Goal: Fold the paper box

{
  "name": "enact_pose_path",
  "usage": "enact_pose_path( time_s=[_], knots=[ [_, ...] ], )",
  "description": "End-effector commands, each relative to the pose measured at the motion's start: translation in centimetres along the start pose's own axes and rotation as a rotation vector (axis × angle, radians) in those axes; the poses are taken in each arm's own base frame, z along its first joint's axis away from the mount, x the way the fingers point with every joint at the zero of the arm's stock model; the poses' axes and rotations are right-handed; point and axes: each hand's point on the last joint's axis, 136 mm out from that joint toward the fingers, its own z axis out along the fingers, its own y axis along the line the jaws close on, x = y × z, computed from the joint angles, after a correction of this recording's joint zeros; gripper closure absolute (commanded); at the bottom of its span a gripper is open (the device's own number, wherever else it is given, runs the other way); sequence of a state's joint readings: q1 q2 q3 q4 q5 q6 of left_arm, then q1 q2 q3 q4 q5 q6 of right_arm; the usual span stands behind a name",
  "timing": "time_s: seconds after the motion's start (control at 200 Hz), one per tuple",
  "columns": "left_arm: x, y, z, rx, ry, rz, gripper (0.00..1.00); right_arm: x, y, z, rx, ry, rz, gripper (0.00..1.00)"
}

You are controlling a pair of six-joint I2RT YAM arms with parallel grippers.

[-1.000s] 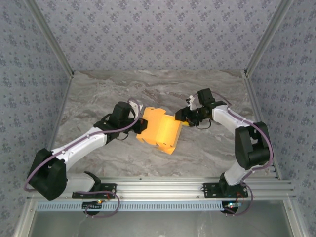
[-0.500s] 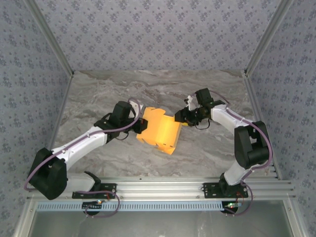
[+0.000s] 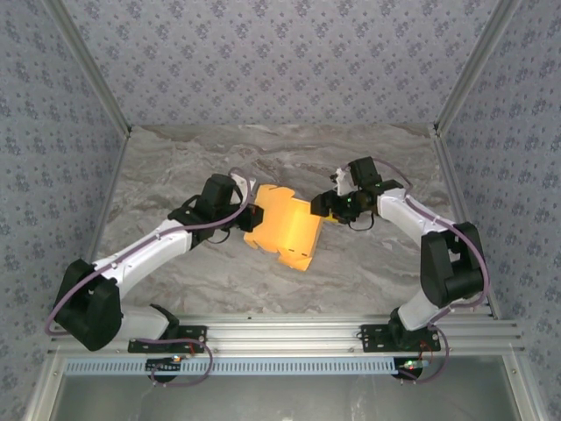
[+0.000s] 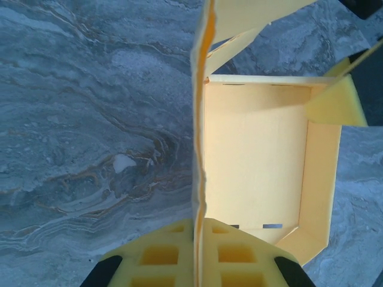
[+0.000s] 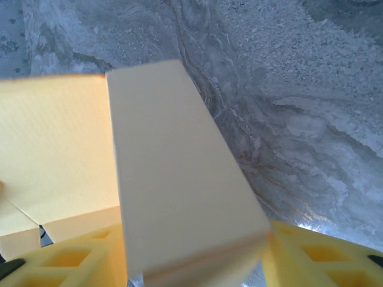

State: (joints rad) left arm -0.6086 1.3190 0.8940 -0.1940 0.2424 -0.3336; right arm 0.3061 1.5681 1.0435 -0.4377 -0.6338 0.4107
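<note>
Pinching 1 upright wall of the paper box (image 4: 257, 155), the left gripper (image 4: 196, 239) is clamped tight on the thin card. The right gripper (image 5: 191, 257) is spread around 1 raised flap (image 5: 173, 167); whether it is held cannot be told. The box is set mid-way on the marble table (image 3: 377, 263), between both arms. Against 1 second ago, it is shifted slightly away from the bases.

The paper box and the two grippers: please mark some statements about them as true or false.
1. The left gripper is shut on a wall of the paper box. True.
2. The box is a flat sheet. False: its walls stand up.
3. The box lies between the two grippers. True.
4. The right gripper hangs far from the box. False: it is at the box's right edge, a flap between its fingers.
</note>
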Motion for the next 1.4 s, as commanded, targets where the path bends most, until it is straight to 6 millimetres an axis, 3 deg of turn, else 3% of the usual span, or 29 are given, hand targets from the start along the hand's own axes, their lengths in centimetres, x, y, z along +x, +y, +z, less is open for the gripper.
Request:
enact_pose_path(
  time_s=[0.0,0.275,0.49,0.625,0.75,0.894,1.129,1.394],
  knots=[
    [-0.5,1.5,-0.2,-0.08,0.003,-0.064,1.0,-0.8,0.9,-1.7,0.003,-0.083,-0.046,0.37],
    [-1.0,3.5,-0.8,-0.135,-0.033,-0.25,1.0,-0.5,1.9,-3.4,-0.025,-0.207,-0.163,0.34],
    [-2.5,4.9,-1.8,-0.121,-0.155,-0.467,1.0,0.1,3.2,-5.1,-0.063,-0.424,-0.355,0.31],
    [-2.7,6.5,-2.1,-0.118,-0.214,-0.615,1.0,1.9,2.9,-4.6,-0.052,-0.478,-0.502,0.27],
    [-2.0,7.8,-1.5,-0.101,-0.25,-0.727,1.0,3.7,2.4,-3.0,-0.033,-0.429,-0.524,0.25],
    [-0.4,8.9,-0.1,-0.075,-0.283,-0.789,1.0,4.5,2.1,-1.0,-0.023,-0.366,-0.492,0.25],
    [2.2,9.8,1.5,-0.082,-0.266,-0.761,0.97,3.3,-0.1,1.0,0.069,-0.328,-0.317,0.26],
    [3.9,9.0,2.7,-0.1,-0.224,-0.693,0.92,0.7,4.1,0.0,0.052,-0.248,-0.46,0.21]
  ],
)
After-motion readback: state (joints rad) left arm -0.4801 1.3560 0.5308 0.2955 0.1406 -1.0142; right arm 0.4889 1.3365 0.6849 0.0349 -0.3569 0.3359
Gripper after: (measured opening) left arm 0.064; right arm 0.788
